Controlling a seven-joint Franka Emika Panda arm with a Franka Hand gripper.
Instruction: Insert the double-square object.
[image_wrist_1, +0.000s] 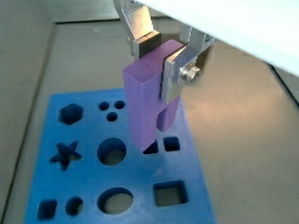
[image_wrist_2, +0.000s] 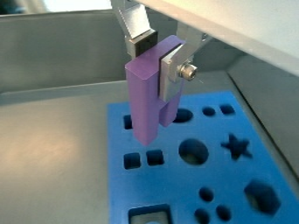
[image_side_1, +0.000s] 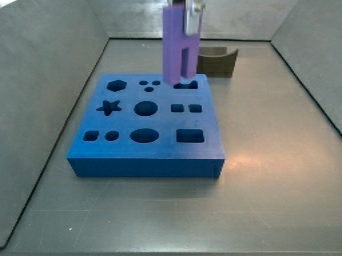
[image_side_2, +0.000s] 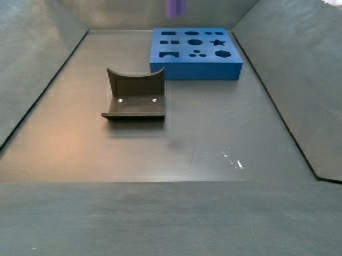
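Note:
My gripper (image_wrist_1: 160, 59) is shut on the upper end of the double-square object (image_wrist_1: 145, 96), a tall light-purple bar that hangs upright. It also shows in the other wrist view, gripper (image_wrist_2: 158, 54) and bar (image_wrist_2: 145, 96). The bar stands over the blue block (image_side_1: 147, 135) with shaped holes. Its split lower end is still in the air well above the block, not yet at the pair of small square holes (image_wrist_1: 172, 144), seen also in a wrist view (image_wrist_2: 142, 160). The prongs have not entered. In a side view only the bar's lower end (image_side_2: 175, 6) shows above the block (image_side_2: 197, 55).
A dark olive curved block (image_side_2: 135, 98) lies on the grey floor away from the blue block; in a side view it sits behind the block (image_side_1: 218, 63). Sloping grey walls (image_side_1: 54, 90) enclose the floor on all sides.

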